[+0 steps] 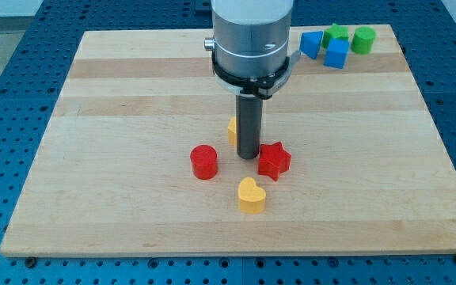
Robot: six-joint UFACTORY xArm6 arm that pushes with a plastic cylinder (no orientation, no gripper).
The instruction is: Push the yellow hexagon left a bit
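My tip rests on the worktop, just right of the mostly hidden yellow hexagon, beside the red star; this tool has no jaws.

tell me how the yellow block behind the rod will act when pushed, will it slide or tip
The yellow hexagon is mostly hidden behind my tip, but it looks low and flat-bottomed, so it probably slides rather than tips. The wooden board looks smooth, so it likely moves easily. An off-centre push may turn it.
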